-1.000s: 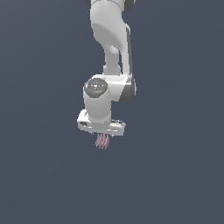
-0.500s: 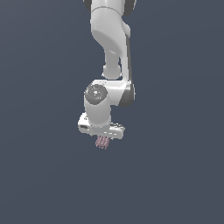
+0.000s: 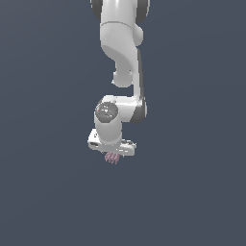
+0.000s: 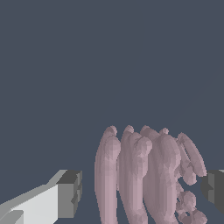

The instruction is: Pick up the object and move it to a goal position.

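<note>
The object [image 3: 112, 158] is a tiny dusty-pink block of thin wavy slats, and it shows just below the white hand in the exterior view. My gripper [image 3: 112, 153] is right over it, pointing down. In the wrist view the object [image 4: 140, 175] fills the space between my two dark fingertips [image 4: 70, 194]. The jaws stand wide apart, one on each side of it. A clear gap shows between the object and one fingertip. The other fingertip, at the picture's edge, is close to the slats. The gripper [image 4: 141, 192] is open.
A plain dark grey-blue ground [image 3: 192, 192] surrounds the arm on all sides. The white arm [image 3: 120, 43] comes down from the top of the exterior view. Nothing else shows.
The hand has come down a little over the object, covering more of it. The object has stayed in place.
</note>
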`<state>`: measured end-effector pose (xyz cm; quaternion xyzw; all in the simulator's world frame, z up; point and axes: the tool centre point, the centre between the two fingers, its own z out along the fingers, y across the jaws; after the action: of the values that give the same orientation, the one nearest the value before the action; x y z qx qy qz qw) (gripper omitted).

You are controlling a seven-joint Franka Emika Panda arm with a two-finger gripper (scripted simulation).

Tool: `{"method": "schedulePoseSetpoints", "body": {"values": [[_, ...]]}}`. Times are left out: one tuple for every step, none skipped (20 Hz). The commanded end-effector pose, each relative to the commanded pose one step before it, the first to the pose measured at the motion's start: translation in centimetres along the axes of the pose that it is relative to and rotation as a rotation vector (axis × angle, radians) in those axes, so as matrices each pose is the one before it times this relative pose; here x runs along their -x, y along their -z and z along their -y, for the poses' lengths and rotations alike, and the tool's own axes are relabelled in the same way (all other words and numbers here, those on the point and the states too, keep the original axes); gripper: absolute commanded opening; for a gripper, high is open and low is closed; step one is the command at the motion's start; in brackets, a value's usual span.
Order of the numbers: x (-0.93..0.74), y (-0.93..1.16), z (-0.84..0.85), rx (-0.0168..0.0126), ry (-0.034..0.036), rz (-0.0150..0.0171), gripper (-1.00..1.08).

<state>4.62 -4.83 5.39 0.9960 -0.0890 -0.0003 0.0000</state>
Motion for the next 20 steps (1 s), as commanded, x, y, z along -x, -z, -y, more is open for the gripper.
{"method": "schedulePoseSetpoints", "body": {"values": [[-0.003, -0.996, -0.014, -0.00015, -0.00057, -0.00062, 1.00], [-0.016, -0.232, 0.006, 0.00000, 0.00000, 0.00000, 1.00], [-0.027, -0.153, 0.005, 0.00000, 0.00000, 0.00000, 1.00], [-0.037, -0.074, 0.004, 0.00000, 0.00000, 0.00000, 1.00], [-0.040, -0.005, 0.003, 0.00000, 0.00000, 0.00000, 1.00], [-0.016, 0.011, 0.001, 0.00000, 0.00000, 0.00000, 1.00], [0.000, 0.000, 0.000, 0.00000, 0.00000, 0.00000, -1.00], [0.000, 0.000, 0.000, 0.00000, 0.00000, 0.00000, -1.00], [0.000, 0.000, 0.000, 0.00000, 0.00000, 0.00000, -1.00], [0.000, 0.000, 0.000, 0.00000, 0.00000, 0.00000, -1.00], [0.000, 0.000, 0.000, 0.00000, 0.00000, 0.00000, -1.00], [0.000, 0.000, 0.000, 0.00000, 0.00000, 0.00000, -1.00], [0.000, 0.000, 0.000, 0.00000, 0.00000, 0.00000, -1.00], [0.000, 0.000, 0.000, 0.00000, 0.00000, 0.00000, -1.00], [0.000, 0.000, 0.000, 0.00000, 0.00000, 0.00000, -1.00], [0.000, 0.000, 0.000, 0.00000, 0.00000, 0.00000, -1.00], [-0.005, 0.021, 0.058, -0.00028, 0.00073, -0.00032, -1.00], [0.015, 0.011, 0.027, 0.00000, 0.00000, 0.00000, -1.00], [0.045, 0.034, 0.080, 0.00000, 0.00000, 0.00000, -1.00], [0.076, 0.057, 0.133, 0.00000, 0.00000, 0.00000, -1.00]]}}
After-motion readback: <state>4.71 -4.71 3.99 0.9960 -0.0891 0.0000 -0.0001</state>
